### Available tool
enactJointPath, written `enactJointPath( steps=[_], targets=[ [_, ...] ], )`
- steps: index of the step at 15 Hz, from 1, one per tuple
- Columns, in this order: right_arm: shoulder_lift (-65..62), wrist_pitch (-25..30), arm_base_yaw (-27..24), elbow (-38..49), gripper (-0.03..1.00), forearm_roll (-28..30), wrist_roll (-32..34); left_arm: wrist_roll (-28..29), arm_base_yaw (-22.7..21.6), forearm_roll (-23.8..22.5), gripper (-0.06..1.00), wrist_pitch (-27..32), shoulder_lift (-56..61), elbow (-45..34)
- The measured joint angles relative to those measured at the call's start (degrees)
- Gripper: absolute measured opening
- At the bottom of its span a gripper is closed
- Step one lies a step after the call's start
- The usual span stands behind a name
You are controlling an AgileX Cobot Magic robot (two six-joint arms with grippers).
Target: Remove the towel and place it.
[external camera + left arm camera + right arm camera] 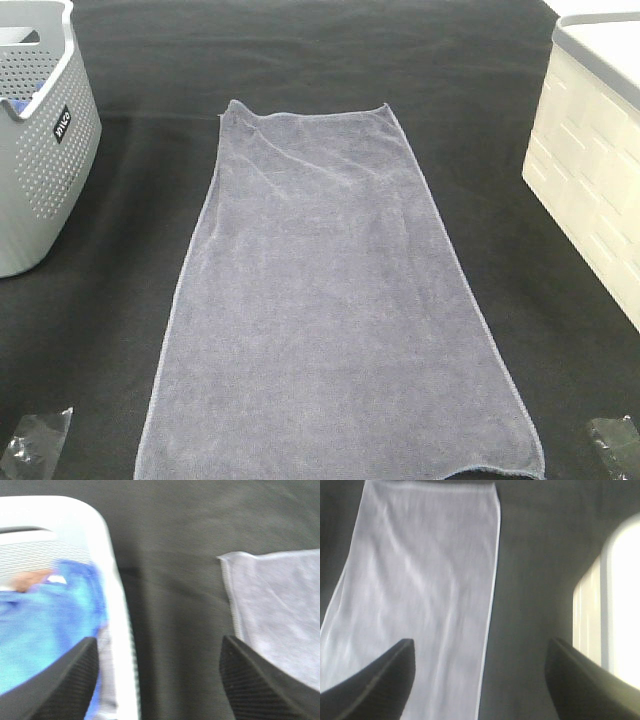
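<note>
Label (63,125) on grey perforated basket (40,170): small black tag, white lettering, sideways, too small to read with certainty. No other writing seen.

Towel (335,320), bluish-grey, lies spread flat and lengthwise on the black-clothed desk (300,50), between the basket and a cream bin (590,190); touches neither.

Left hand (159,680): fingers wide apart, nothing between them; basket rim to one side, a towel corner to the other. Blue cloth (45,625) sits in the basket.

Right hand (480,680): fingers wide apart, empty, hovering over the towel's long hem, bin alongside.
</note>
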State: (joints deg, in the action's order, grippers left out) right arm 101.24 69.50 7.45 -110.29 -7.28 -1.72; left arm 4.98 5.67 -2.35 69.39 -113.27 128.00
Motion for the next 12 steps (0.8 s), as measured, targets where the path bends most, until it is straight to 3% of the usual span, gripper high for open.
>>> enactJointPath(
  steps=[1, 6, 8, 12],
  targets=[
    [-11.8, 0.1, 0.0, 13.8, 0.72, 0.0, 0.4, 0.4, 0.0, -1.0, 0.66, -0.1, 7.7, -10.4],
    [-41.2, 0.4, 0.0, 40.5, 0.72, 0.0, 1.3, 3.3, 0.0, -1.8, 0.66, -12.1, 38.6, -49.7],
    [-51.1, 0.4, 0.0, 47.2, 0.72, 0.0, 1.3, 3.4, 0.0, -2.4, 0.66, -13.3, 50.0, -59.6],
    [-70.2, 0.5, 0.0, 54.6, 0.72, -0.1, 1.3, 3.2, 0.0, -4.0, 0.66, -13.9, 71.2, -72.5]
  ],
)
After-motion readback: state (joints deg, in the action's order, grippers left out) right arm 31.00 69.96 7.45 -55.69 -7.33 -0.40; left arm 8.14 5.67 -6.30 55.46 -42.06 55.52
